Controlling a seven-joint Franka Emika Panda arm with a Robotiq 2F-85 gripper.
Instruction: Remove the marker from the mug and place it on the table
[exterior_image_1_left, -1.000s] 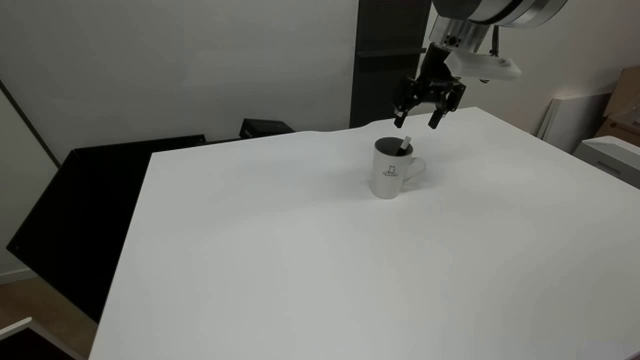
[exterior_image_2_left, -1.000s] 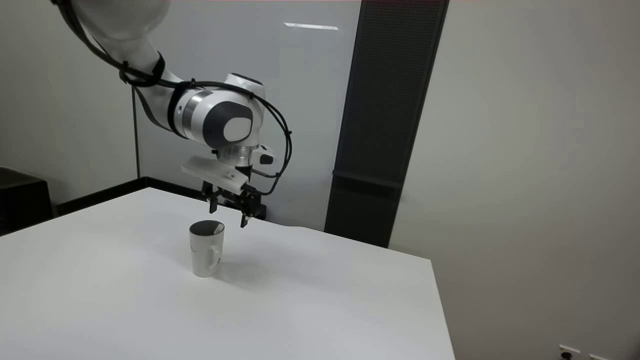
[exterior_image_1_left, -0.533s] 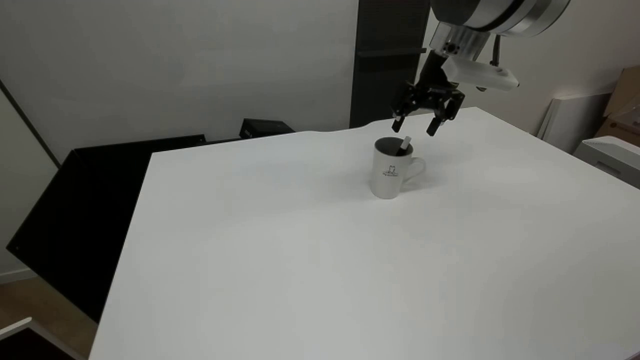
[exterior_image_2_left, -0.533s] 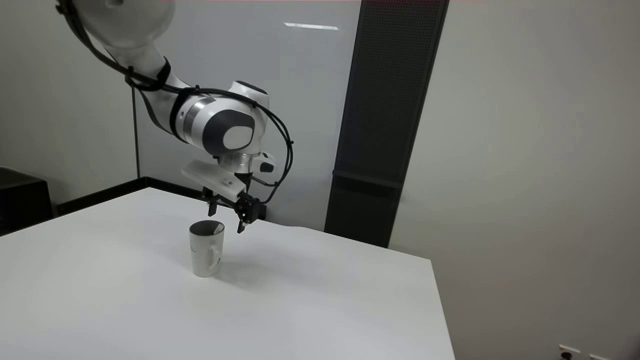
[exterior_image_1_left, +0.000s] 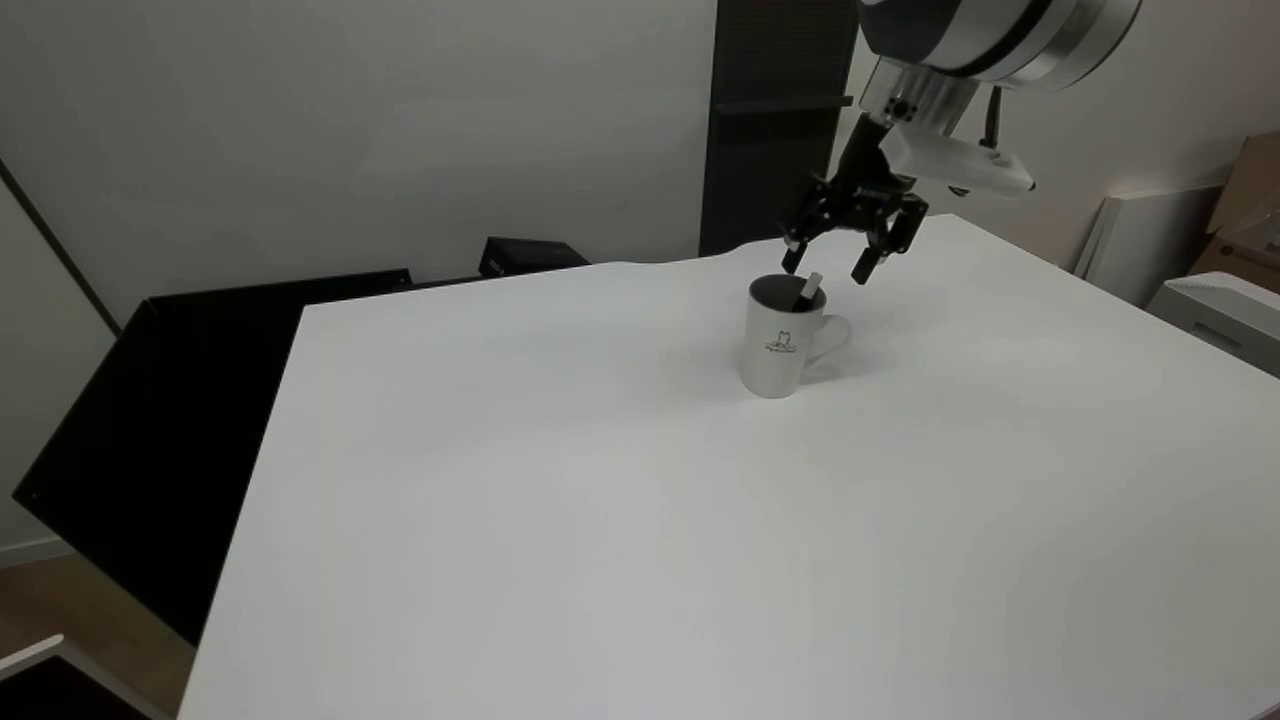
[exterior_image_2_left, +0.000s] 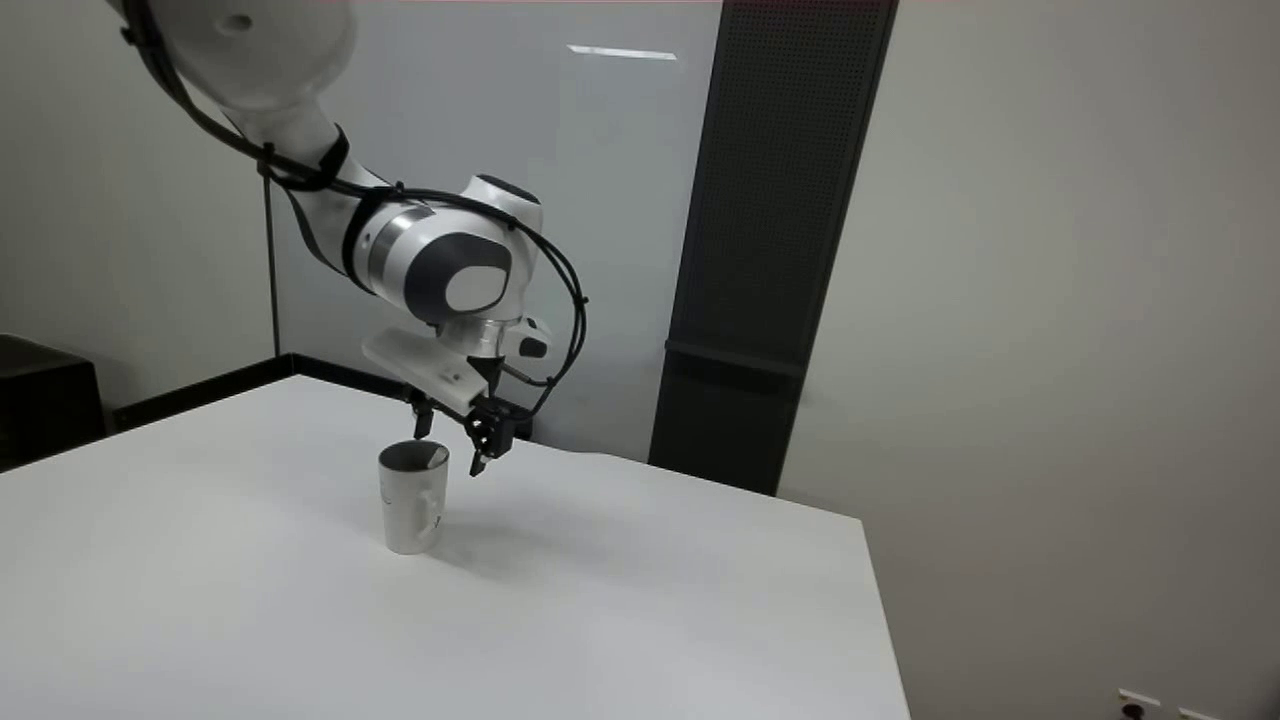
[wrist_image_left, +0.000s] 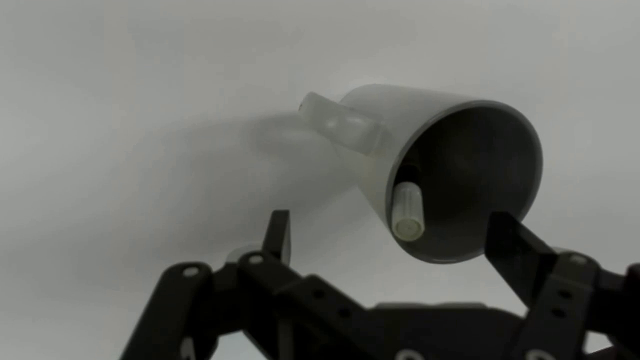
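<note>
White and upright, the mug (exterior_image_1_left: 772, 352) stands right of centre on the table (exterior_image_1_left: 560, 520) in an exterior view, the marker (exterior_image_1_left: 811, 287) tilted inside, your gripper (exterior_image_1_left: 828, 263) close by. In an exterior view, your arm (exterior_image_2_left: 400, 245) slants from the upper left. In the wrist view your fingers (wrist_image_left: 275, 235) stand wide apart in the lower half.

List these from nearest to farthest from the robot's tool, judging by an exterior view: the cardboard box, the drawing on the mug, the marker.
In an exterior view:
1. Marker, just below the tool in the picture, tilted in the mug.
2. Drawing, lower, on the mug's outer wall.
3. Cardboard box, far off, at the picture's right edge.
</note>
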